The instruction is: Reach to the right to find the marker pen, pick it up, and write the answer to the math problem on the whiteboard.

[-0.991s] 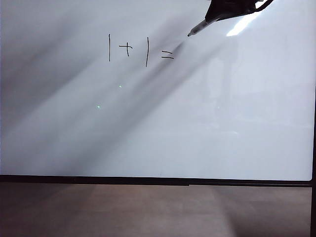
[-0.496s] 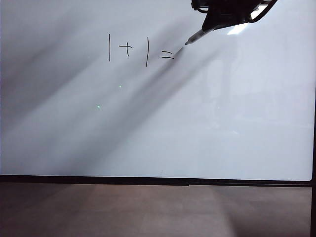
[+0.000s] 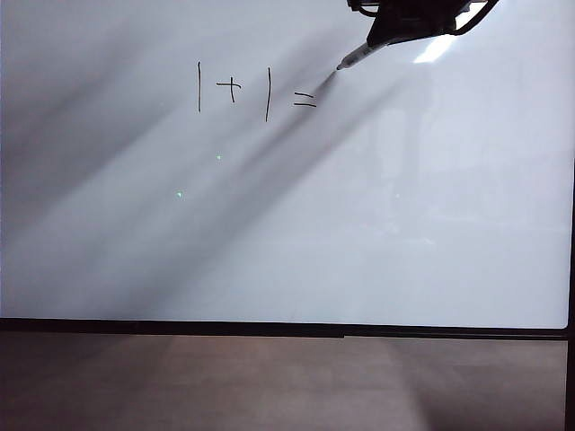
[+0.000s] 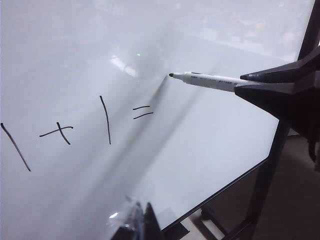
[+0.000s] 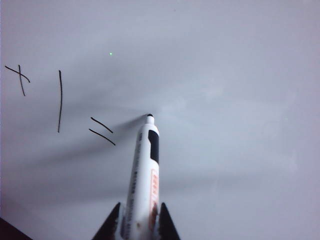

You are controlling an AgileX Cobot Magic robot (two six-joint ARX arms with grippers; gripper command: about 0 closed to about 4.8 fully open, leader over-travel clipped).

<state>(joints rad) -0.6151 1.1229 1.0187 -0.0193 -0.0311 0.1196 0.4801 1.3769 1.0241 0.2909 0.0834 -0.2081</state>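
My right claw (image 3: 382,38), at the exterior view's top right, clamps the marker pen (image 3: 355,58), its tip beside the math problem (image 3: 256,92) on the whiteboard (image 3: 287,233). My left claw (image 4: 142,225) I cannot judge.

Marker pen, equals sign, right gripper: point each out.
marker pen (image 5: 144,185), right wrist view, mid barrel.
equals sign (image 3: 305,100), exterior view, between its strokes.
right gripper (image 5: 136,226), right wrist view, between fingertips, shut on marker pen.

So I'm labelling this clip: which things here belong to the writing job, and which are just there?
Job:
marker pen, held in the right pincer
math problem
whiteboard; no answer written yet

Just there:
left pincer, idle at the board's edge
floor
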